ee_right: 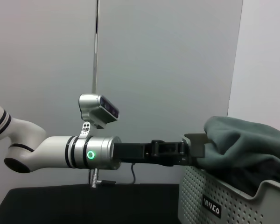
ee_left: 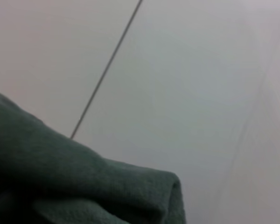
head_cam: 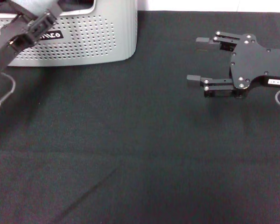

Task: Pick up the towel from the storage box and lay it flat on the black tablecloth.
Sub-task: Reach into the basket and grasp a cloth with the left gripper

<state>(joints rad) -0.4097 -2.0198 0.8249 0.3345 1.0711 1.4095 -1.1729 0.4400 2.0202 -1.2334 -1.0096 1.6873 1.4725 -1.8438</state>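
Over the black tablecloth [head_cam: 144,154] the right gripper [head_cam: 199,59] hovers, fingers apart and empty. Beyond, the left gripper [ee_right: 196,147] reaches the storage box [head_cam: 93,42]; both wrist views show the towel [ee_right: 245,142] there, grip unclear.

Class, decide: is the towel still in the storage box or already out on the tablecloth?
In: the towel is heaped above the storage box rim, left gripper at it.

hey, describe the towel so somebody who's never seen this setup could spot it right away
Start at the big black tablecloth; at its far left corner stands a light grey storage box with dotted walls. The towel is the soft grey-green cloth heaped above the box's rim, with the left gripper at its edge. It is the only soft, rumpled thing among hard plastic and metal.
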